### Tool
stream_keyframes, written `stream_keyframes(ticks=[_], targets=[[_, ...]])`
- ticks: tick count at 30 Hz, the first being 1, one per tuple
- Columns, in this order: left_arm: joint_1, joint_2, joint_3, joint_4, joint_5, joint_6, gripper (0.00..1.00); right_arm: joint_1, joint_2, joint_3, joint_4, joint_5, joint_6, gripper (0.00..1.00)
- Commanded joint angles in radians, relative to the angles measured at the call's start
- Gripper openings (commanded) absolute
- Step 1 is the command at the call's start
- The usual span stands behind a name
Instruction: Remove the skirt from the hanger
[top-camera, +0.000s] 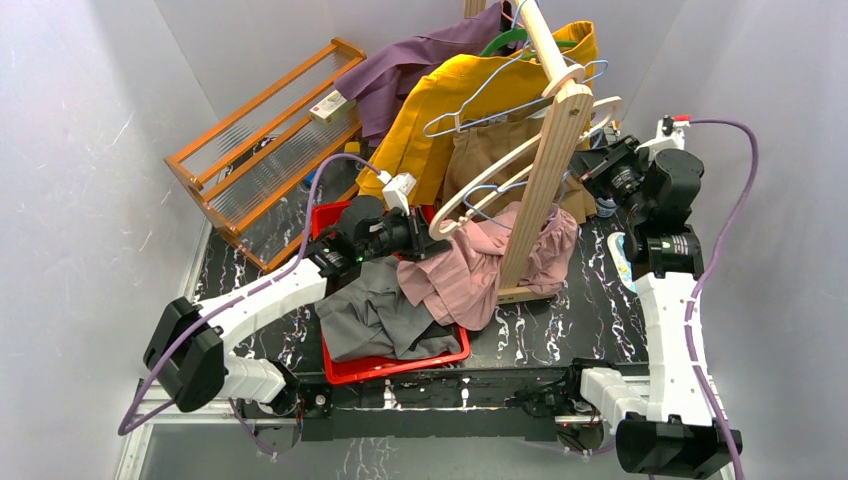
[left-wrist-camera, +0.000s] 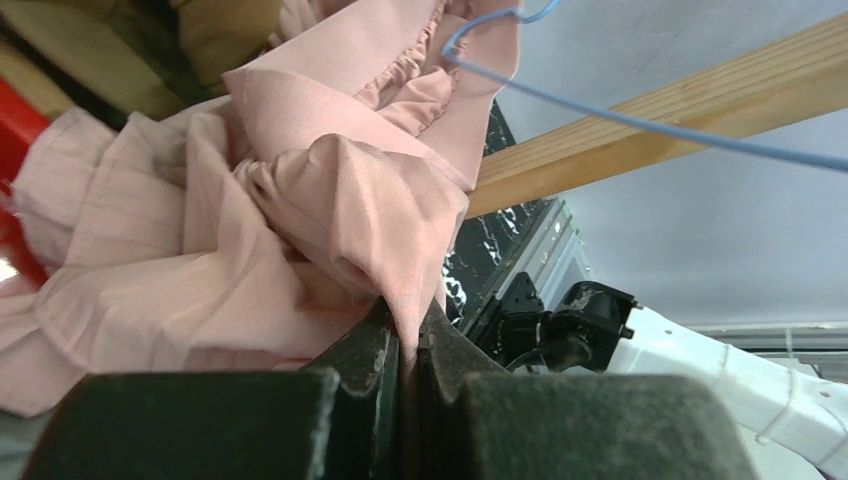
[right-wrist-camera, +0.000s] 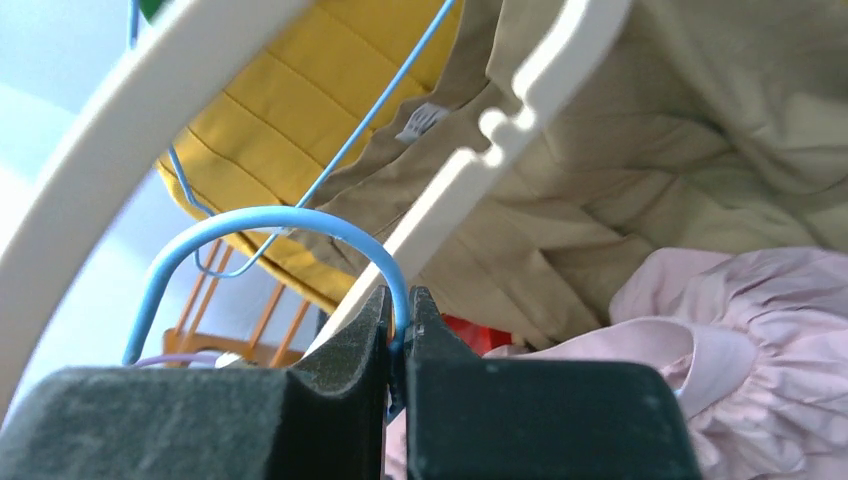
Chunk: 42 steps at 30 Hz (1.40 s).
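One black counter (top-camera: 560, 335) sits between white walls (top-camera: 80, 150). The pink skirt (top-camera: 465, 270) lies near the counter's middle, at the foot of a wooden stand (top-camera: 545, 170), partly over a red bin (top-camera: 400, 367). The left fingers (left-wrist-camera: 365, 370) pinch a fold of the skirt. The right fingers (right-wrist-camera: 360, 340) pinch the blue hanger (right-wrist-camera: 270, 220). A yellow coat (top-camera: 450, 100) hangs behind. An orange rack (top-camera: 265, 140) stands at the far left corner.

White arms (top-camera: 270, 295), black joints (top-camera: 190, 365) (purple cables (top-camera: 720, 122))
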Motion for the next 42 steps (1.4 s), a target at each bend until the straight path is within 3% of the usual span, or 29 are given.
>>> stream_keyframes(ticks=[1, 8, 14, 19, 25, 29, 34, 39, 42], targets=[[0.011, -0.111, 0.04, -0.103, -0.081, 0.102, 0.0, -0.005, -0.075, 0.105, -0.019, 0.151, -0.211, 0.0], [0.027, -0.22, 0.037, -0.264, -0.181, 0.193, 0.0, -0.005, -0.09, 0.118, -0.015, 0.238, -0.326, 0.0], [0.039, -0.235, 0.061, -0.324, -0.209, 0.224, 0.0, -0.005, -0.081, 0.098, 0.036, 0.104, -0.274, 0.0], [0.043, -0.177, 0.067, -0.28, -0.11, 0.186, 0.0, -0.005, -0.047, 0.06, 0.151, -0.102, -0.114, 0.0], [0.051, 0.006, 0.094, -0.173, 0.162, 0.04, 0.0, -0.006, -0.02, 0.045, 0.222, -0.155, -0.025, 0.0], [0.053, 0.01, 0.064, -0.137, 0.153, 0.012, 0.0, -0.006, -0.025, 0.071, 0.222, -0.148, -0.047, 0.0], [0.063, -0.024, 0.063, -0.22, 0.105, 0.062, 0.0, -0.006, -0.039, 0.133, 0.121, -0.052, -0.152, 0.0], [0.08, -0.025, 0.042, -0.206, 0.135, 0.056, 0.0, -0.006, -0.069, 0.03, 0.344, -0.193, 0.032, 0.0], [0.08, 0.005, 0.025, -0.115, 0.229, -0.022, 0.0, -0.006, -0.053, 0.009, 0.339, -0.2, 0.119, 0.0]])
